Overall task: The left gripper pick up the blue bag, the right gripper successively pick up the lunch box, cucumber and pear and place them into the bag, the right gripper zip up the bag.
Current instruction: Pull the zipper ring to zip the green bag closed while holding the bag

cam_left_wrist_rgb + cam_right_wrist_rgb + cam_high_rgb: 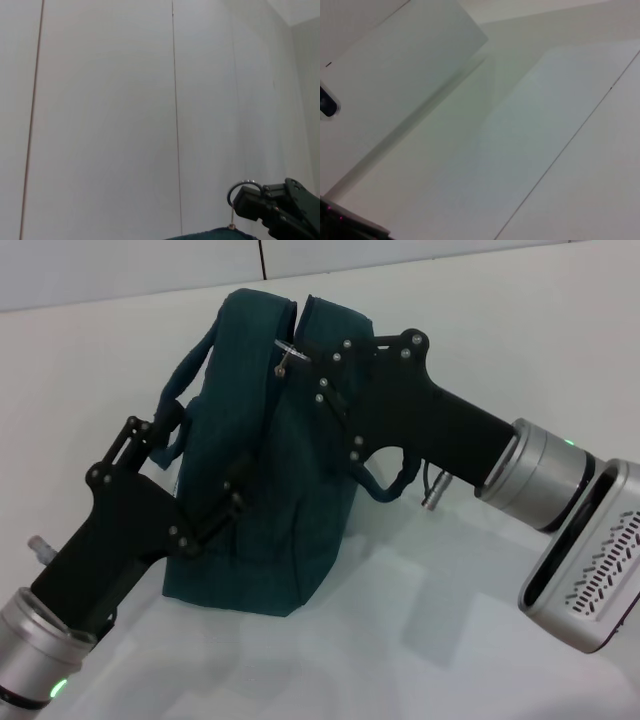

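With the bag (262, 490) upright on the table (440, 620), my L gripper (195, 480) sits at its left side w/ fingers open near the strap base. Bag stands mid-table; no box, cucumber or pear in sight, so I judge they're packed & we're on the zip step. R gripper (305, 360) is up top, fingers closed on the ring pull (243, 187). Next: draw the pull along the zipper line, steady, L bracing so the bag doesn't tip.

Teal blue bag (275, 490) upright, zipper open
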Robot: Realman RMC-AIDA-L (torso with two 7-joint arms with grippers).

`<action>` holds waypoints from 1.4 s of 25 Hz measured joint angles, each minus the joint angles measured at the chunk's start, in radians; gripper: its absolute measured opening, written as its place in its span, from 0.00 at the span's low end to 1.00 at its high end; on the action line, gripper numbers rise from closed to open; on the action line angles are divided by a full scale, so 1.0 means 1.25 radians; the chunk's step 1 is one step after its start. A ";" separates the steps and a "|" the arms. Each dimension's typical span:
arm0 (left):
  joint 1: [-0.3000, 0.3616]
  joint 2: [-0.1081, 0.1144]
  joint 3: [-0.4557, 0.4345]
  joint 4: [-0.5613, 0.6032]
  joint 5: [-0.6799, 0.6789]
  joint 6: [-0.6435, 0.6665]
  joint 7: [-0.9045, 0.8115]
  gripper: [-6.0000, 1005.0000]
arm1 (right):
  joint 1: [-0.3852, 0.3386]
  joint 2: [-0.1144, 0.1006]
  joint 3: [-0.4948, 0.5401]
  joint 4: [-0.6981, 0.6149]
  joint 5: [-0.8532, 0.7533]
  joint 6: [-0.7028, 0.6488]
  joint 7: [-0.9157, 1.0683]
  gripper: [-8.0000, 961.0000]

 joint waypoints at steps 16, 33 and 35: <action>-0.007 0.005 0.006 -0.016 0.005 -0.006 0.000 0.41 | -0.006 0.000 -0.021 0.005 0.022 -0.005 0.004 0.02; -0.017 0.004 -0.001 -0.031 -0.002 -0.018 0.009 0.16 | -0.007 0.000 -0.031 0.009 0.102 -0.006 0.005 0.02; -0.020 0.004 -0.001 -0.031 -0.003 -0.019 0.014 0.13 | -0.006 0.000 -0.038 0.012 0.103 -0.006 0.005 0.02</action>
